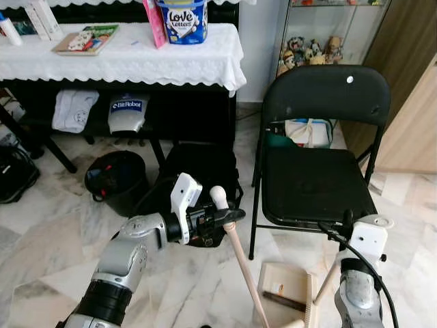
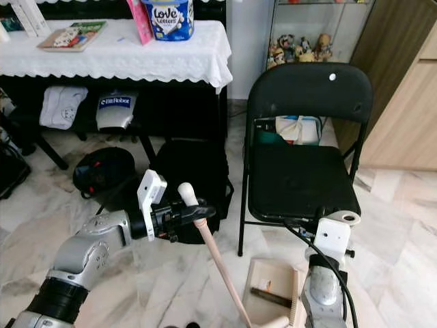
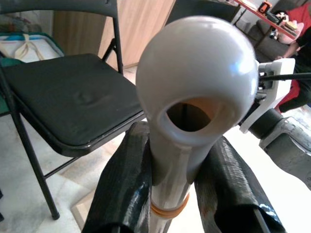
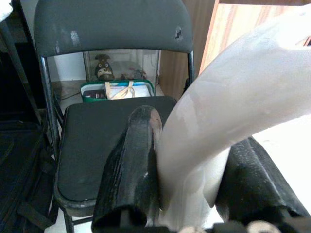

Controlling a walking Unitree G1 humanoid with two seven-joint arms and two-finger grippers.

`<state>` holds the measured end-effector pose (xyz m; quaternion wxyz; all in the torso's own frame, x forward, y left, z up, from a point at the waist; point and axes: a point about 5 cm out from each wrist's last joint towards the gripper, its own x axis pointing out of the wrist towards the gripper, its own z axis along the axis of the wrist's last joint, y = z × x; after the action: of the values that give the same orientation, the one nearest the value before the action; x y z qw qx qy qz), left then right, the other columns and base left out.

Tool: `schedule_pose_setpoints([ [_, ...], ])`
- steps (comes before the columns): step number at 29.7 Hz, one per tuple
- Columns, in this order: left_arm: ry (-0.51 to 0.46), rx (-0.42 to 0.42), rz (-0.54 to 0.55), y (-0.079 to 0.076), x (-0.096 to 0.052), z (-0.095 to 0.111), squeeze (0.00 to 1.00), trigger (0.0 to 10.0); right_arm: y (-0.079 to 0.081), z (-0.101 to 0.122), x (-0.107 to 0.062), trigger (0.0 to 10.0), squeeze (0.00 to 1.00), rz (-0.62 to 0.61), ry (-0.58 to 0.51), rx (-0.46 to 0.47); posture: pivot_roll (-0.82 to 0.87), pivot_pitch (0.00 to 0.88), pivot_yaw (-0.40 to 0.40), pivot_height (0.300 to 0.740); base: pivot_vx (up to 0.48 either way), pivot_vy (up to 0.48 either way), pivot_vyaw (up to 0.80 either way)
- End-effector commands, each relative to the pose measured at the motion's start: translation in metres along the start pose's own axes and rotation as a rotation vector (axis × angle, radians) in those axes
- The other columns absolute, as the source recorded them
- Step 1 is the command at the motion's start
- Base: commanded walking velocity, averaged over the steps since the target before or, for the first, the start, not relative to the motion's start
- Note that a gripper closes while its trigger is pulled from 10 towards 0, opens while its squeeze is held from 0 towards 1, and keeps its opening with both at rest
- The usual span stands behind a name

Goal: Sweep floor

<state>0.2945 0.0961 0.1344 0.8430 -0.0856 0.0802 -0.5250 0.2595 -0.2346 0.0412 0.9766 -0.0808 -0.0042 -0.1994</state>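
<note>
Gripping broom handle (image 1: 235, 256), dustpan (image 1: 287, 294) beside

Even daylight filling room; head views staying sharp. Marble floor (image 1: 41, 225) giving soft glare. Deep shadow sitting under desk (image 1: 136, 58). Wrist views blurring close handle knob (image 3: 197, 82), highlight blowing out near white handle (image 4: 233, 102).

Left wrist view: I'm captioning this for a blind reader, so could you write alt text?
The left gripper clamps a cream broom handle just below its rounded, holed end cap. Behind it stands a black folding chair on marble floor, with the robot's right arm alongside.
</note>
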Motion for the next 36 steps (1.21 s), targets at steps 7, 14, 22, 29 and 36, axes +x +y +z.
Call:
schedule_pose_setpoints([
  [7,0.034,0.060,0.046,0.008,-0.004,0.002,0.00,10.0,0.002,0.004,0.005,10.0,0.00,0.004,-0.012,0.010,-0.04,0.063,0.052,0.740,0.000,0.000,0.00],
  [14,0.080,0.265,0.271,0.041,-0.020,0.016,0.00,10.0,0.003,0.007,0.010,10.0,0.00,0.009,-0.021,0.015,-0.03,0.042,0.051,0.740,0.000,0.000,0.00],
  [22,0.065,0.346,0.356,0.050,-0.020,0.023,0.00,10.0,0.007,0.011,0.012,10.0,0.00,0.018,-0.037,0.031,-0.05,0.022,0.050,0.740,0.000,0.000,0.00],
  [29,0.085,0.456,0.450,0.062,-0.016,0.021,0.00,10.0,0.011,0.017,0.015,10.0,0.00,0.036,-0.064,0.056,-0.06,0.001,0.054,0.740,0.000,0.000,0.00],
  [36,0.012,0.494,0.682,0.075,-0.017,0.022,0.00,10.0,0.021,0.032,0.017,10.0,0.00,0.064,-0.121,0.100,-0.07,0.000,0.057,0.740,0.000,0.000,0.00],
])
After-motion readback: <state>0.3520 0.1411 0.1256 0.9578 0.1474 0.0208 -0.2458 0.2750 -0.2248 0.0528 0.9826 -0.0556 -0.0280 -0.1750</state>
